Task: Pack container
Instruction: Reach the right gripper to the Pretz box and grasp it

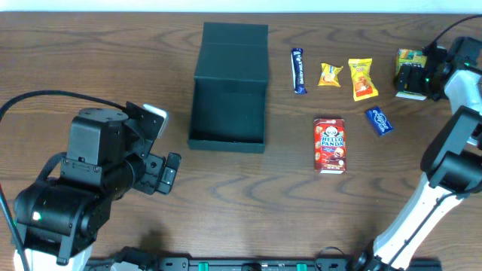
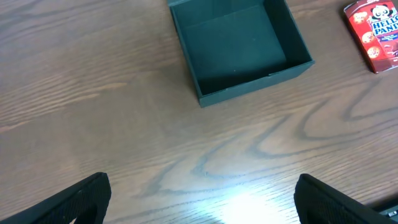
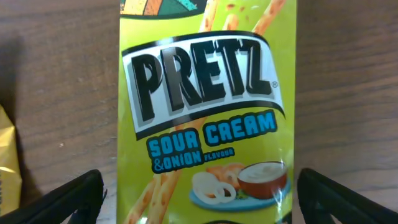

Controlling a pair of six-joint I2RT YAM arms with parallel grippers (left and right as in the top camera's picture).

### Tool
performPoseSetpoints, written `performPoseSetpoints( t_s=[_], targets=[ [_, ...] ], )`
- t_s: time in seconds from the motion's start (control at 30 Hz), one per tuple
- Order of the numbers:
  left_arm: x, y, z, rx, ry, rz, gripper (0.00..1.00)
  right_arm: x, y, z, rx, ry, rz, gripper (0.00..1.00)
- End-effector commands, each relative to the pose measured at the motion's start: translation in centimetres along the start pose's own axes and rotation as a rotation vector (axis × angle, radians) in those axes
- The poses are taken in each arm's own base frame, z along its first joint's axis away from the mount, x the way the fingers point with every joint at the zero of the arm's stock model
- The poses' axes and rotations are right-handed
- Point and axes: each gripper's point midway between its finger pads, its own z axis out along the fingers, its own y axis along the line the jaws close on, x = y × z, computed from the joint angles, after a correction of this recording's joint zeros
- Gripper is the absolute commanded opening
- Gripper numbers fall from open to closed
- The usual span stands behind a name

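There's the container (image 1: 228, 113), just left of centre on the bench (image 1: 90, 60): a matte teal-black cardboard box, rectangular, its flap lid thrown back on the far side, its dark inner floor on show. The left gripper (image 2: 202, 205) hovers short of its near wall, jaws spread wide, holding nothing. Far right, the right gripper (image 3: 202, 208) gapes wide too, a finger either side of the Pretz box (image 3: 205, 112), bench visible in both gaps.

ahead of the left gripper (image 2: 202, 194), the container (image 2: 239, 46) looks like matt dark cardboard on a smooth, faintly shiny wood-grain table (image 2: 93, 106). below the right gripper (image 3: 199, 194), the pretz box (image 3: 205, 112) is glossy printed card.
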Motion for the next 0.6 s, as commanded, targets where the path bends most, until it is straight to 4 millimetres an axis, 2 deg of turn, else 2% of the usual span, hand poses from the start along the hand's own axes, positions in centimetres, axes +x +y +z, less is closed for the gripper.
performPoseSetpoints(
  t_s=[0.0,0.1,0.3,0.47,0.57],
  targets=[
    [0.1,0.0,0.0,0.007,0.003,0.008,0.95,-0.7,0.4,0.5,-0.013,-0.015,-0.023,0.91],
    [0.1,0.0,0.0,0.007,0.003,0.008,0.95,-1.0,0.3,0.5,-0.010,-0.027,-0.025,0.74],
    [0.1,0.0,0.0,0.007,0.003,0.008,0.95,-1.3,0.3,0.5,-0.008,-0.042,-0.022,0.66],
    [0.1,0.0,0.0,0.007,0.003,0.008,0.95,-1.4,1.1,0.1,-0.019,-0.022,-0.020,0.58],
    [0.1,0.0,0.0,0.007,0.003,0.008,0.95,-2.6,2.1,-0.9,-0.027,-0.023,-0.036,0.58]
  ],
)
